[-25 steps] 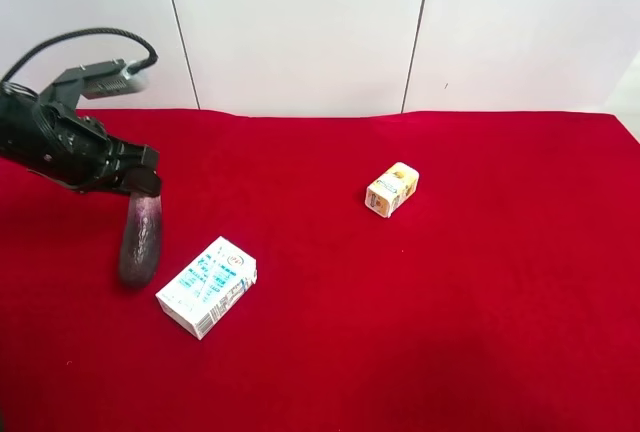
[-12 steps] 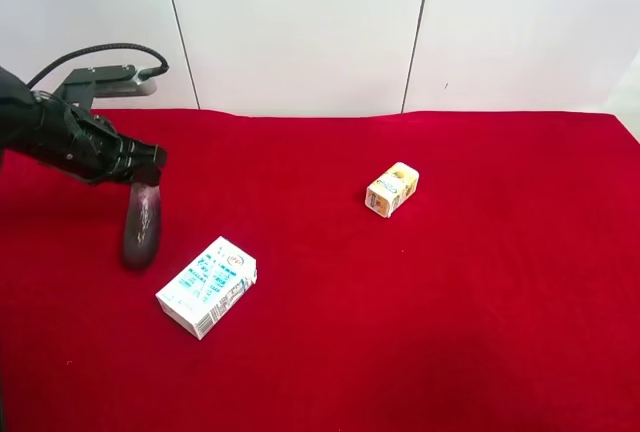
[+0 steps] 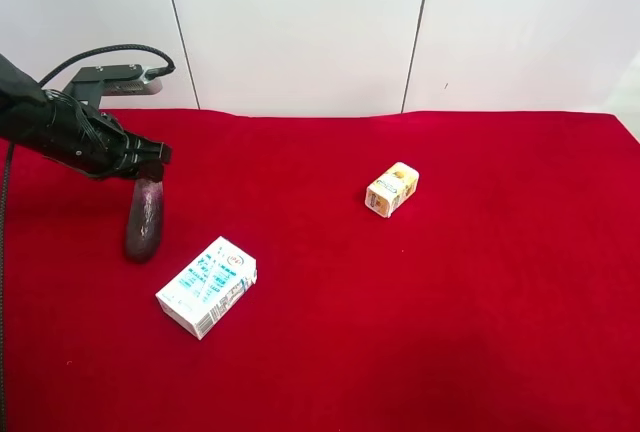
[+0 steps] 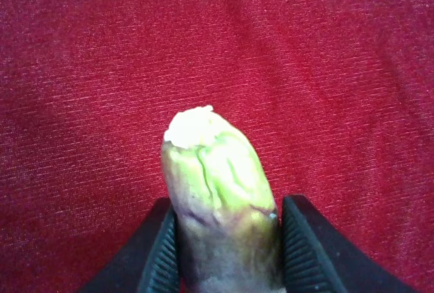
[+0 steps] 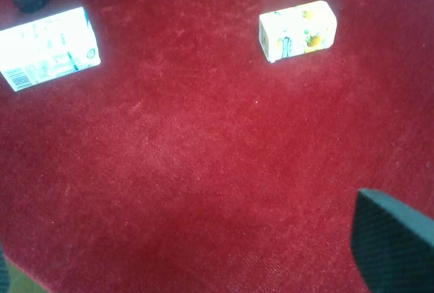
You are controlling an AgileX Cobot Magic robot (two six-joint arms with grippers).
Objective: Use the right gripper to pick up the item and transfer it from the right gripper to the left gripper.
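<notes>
Clearly, eggplant toy (image 4: 220, 205) pinched between left gripper (image 4: 227, 252) fingers (image 4: 308, 252), right gripper (image 5: 390, 239) fingers spread, empty.

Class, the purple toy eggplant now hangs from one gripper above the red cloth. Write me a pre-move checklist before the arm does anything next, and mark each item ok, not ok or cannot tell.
1. Left gripper shut on the dark purple toy eggplant: ok.
2. Black fingers flank the eggplant's green stem end: ok.
3. Right gripper released: ok; it is open, with one pad corner showing.
4. Eggplant apart from the white-and-blue carton: ok.
5. Small yellow carton away from the eggplant: ok.
6. Eggplant's lower end off the red cloth: cannot tell.
</notes>
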